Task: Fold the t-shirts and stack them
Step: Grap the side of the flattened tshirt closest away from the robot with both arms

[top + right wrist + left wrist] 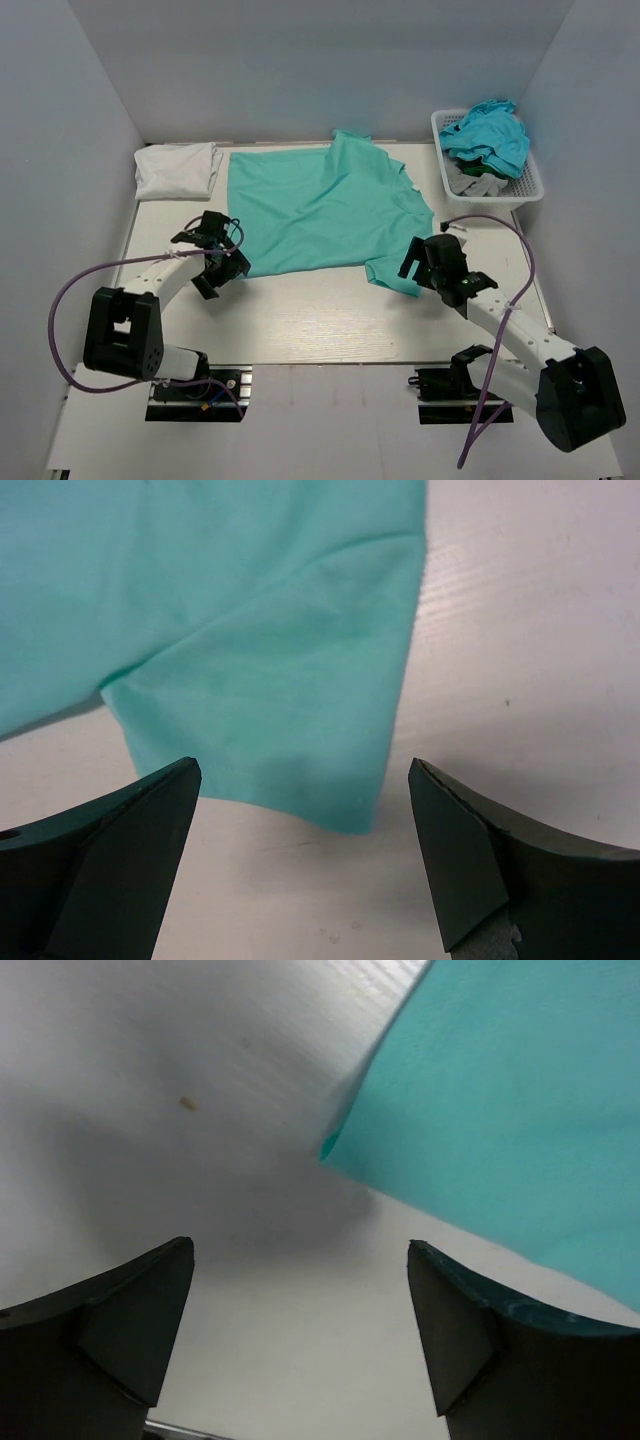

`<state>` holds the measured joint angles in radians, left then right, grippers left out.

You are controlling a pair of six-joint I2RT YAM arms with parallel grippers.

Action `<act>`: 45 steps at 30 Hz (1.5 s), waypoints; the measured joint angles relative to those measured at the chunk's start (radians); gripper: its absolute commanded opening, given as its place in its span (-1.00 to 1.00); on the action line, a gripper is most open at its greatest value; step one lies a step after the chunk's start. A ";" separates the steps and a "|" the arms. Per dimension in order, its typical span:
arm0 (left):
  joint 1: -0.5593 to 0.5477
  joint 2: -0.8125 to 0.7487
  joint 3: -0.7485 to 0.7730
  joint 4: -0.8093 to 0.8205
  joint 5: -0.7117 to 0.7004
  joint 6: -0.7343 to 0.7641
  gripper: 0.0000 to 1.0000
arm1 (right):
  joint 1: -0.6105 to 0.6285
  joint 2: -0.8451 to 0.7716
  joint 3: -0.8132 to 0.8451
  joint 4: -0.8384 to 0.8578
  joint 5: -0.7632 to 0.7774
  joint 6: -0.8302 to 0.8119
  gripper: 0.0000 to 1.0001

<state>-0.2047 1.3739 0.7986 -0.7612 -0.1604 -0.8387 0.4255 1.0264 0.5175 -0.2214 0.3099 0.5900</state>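
Observation:
A mint-green t-shirt (320, 210) lies spread over the middle of the table. My left gripper (222, 264) hovers open just off its near left corner, and the left wrist view shows that corner (500, 1110) ahead and to the right of the empty left gripper (300, 1295). My right gripper (413, 266) is open beside the near right sleeve. In the right wrist view the sleeve (280, 700) ends just ahead of the open right gripper (305, 820), untouched. A folded white t-shirt (177, 168) rests at the back left. Turquoise-blue t-shirts (488, 135) fill the basket.
The white mesh basket (494, 199) stands at the back right corner, with some grey cloth (478, 183) under the blue shirts. White walls enclose the table on three sides. Purple cables loop out from both arms.

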 measured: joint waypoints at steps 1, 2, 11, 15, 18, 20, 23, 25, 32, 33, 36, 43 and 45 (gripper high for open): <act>0.003 0.010 -0.005 0.026 0.011 -0.007 0.80 | 0.000 -0.012 -0.015 -0.005 0.003 0.013 0.81; 0.007 0.025 -0.005 0.046 0.023 -0.012 0.67 | 0.000 -0.022 -0.028 -0.008 0.004 0.027 0.81; 0.016 0.141 0.013 0.172 0.058 -0.037 0.10 | 0.000 -0.033 -0.080 -0.017 -0.024 0.086 0.81; 0.018 0.139 -0.003 0.208 0.057 -0.054 -0.38 | 0.002 -0.012 -0.095 -0.015 -0.075 0.089 0.81; 0.019 0.135 -0.013 0.221 0.057 -0.064 -0.49 | 0.009 0.030 -0.097 -0.008 -0.113 0.087 0.77; 0.019 0.133 -0.017 0.225 0.057 -0.068 -0.58 | 0.014 0.059 -0.087 0.018 -0.126 0.084 0.64; 0.019 0.132 -0.020 0.235 0.060 -0.066 -1.00 | 0.017 0.109 -0.070 0.053 -0.139 0.079 0.16; 0.019 0.132 -0.020 0.242 0.064 -0.061 -1.00 | 0.018 0.138 -0.064 0.068 -0.143 0.079 -0.32; 0.009 0.130 -0.019 0.232 0.059 -0.047 -1.00 | 0.018 0.141 -0.063 0.024 -0.134 0.092 -1.00; 0.006 0.125 -0.019 0.222 0.060 -0.047 -1.00 | 0.018 0.127 -0.063 0.004 -0.132 0.092 -1.00; 0.004 0.082 -0.039 0.185 0.068 -0.048 -1.00 | 0.018 0.038 -0.070 -0.068 -0.142 0.087 -1.00; 0.004 -0.159 -0.114 0.076 0.106 -0.053 -1.00 | 0.035 -0.144 -0.064 -0.230 -0.233 0.084 -1.00; 0.004 -0.193 -0.113 0.058 0.117 -0.052 -1.00 | 0.040 -0.146 -0.050 -0.271 -0.255 0.083 -1.00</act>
<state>-0.2005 1.1812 0.6861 -0.7036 -0.0429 -0.8909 0.4656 0.8806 0.4679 -0.4923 0.0551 0.6727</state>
